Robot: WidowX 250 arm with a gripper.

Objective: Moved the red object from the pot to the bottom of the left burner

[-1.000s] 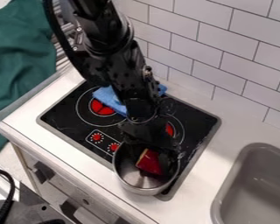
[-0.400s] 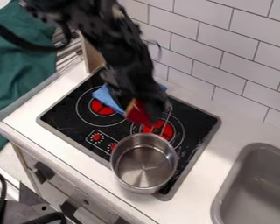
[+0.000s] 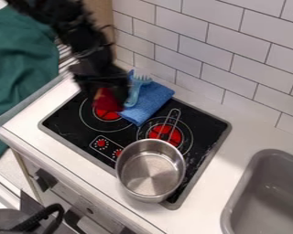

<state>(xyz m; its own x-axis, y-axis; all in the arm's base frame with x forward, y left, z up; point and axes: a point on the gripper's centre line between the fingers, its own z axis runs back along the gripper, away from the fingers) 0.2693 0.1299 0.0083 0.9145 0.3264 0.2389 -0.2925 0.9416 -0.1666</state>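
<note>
The black gripper [image 3: 106, 95] hangs above the left burner [image 3: 89, 119], shut on the red object [image 3: 108, 100], which overlaps the burner's red centre in the view. How high the object is above the stove cannot be told. The metal pot [image 3: 151, 171] stands at the front right of the stove, its wire handle pointing toward the right burner [image 3: 165, 134], with nothing inside.
A blue cloth [image 3: 148, 101] with a light-blue brush or fork [image 3: 134, 90] on it lies at the back of the stove [image 3: 69, 135], just right of the gripper. A tiled wall [image 3: 228, 59] rises behind, and a grey sink [image 3: 268, 194] is at the right.
The gripper has lifted the red object out of the pot and carried it up and left, over the left burner. The blue utensil and more of the cloth have come into sight.
</note>
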